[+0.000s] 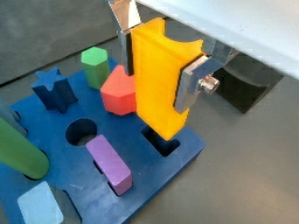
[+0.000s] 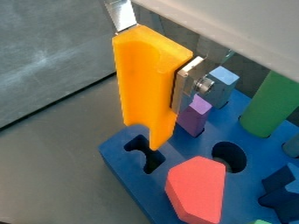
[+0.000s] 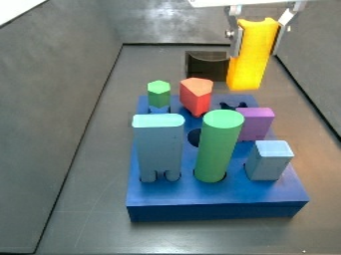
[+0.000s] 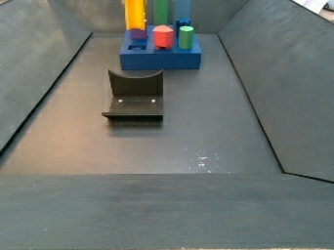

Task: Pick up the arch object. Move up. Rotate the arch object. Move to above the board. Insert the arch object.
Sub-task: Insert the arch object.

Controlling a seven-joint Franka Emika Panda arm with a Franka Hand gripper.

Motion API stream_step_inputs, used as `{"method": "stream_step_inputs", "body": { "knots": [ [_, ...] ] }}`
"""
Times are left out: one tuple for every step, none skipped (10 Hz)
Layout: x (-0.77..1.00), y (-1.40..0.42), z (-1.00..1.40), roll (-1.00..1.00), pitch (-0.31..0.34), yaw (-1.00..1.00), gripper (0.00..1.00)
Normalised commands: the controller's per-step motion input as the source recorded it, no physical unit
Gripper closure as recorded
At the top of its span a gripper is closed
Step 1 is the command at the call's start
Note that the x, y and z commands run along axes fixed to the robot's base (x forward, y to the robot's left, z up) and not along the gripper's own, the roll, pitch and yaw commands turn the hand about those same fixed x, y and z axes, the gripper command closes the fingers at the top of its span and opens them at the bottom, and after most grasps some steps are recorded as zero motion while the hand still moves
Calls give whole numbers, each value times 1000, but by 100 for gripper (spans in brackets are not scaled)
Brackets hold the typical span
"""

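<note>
My gripper (image 1: 160, 66) is shut on the arch object (image 1: 158, 83), a tall yellow block with orange sides, held upright with its curved cut end up between the silver fingers (image 1: 191, 83). It hangs just over the arch-shaped hole (image 1: 162, 144) at a corner of the blue board (image 1: 152, 179). Both wrist views show this; the gripper (image 2: 152, 52), the arch object (image 2: 146, 87), the hole (image 2: 140, 147) and the board (image 2: 122, 162) appear there too. In a side view the gripper (image 3: 256, 25) holds the arch object (image 3: 249, 55) above the board's (image 3: 213, 204) far right corner.
The board bears a green cylinder (image 3: 218, 144), a tall light-blue block (image 3: 158, 147), a red block (image 3: 197, 95), a purple block (image 3: 256, 123), a green hexagon (image 3: 160, 93) and a light-blue cube (image 3: 270, 159). The fixture (image 4: 135, 95) stands on the floor beside the board (image 4: 163, 59).
</note>
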Motion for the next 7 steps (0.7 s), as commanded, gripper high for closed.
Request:
{"method": "stream_step_inputs", "body": {
  "knots": [
    [774, 0, -69, -23, 429, 0, 100],
    [774, 0, -66, -26, 429, 0, 100],
    [783, 0, -40, -39, 420, 0, 100],
    [800, 0, -11, -7, 417, 0, 100],
    [769, 6, -43, 0, 437, 0, 100],
    [834, 60, -6, 0, 357, -11, 100],
    [886, 149, -71, 0, 200, -131, 100]
  ]
}}
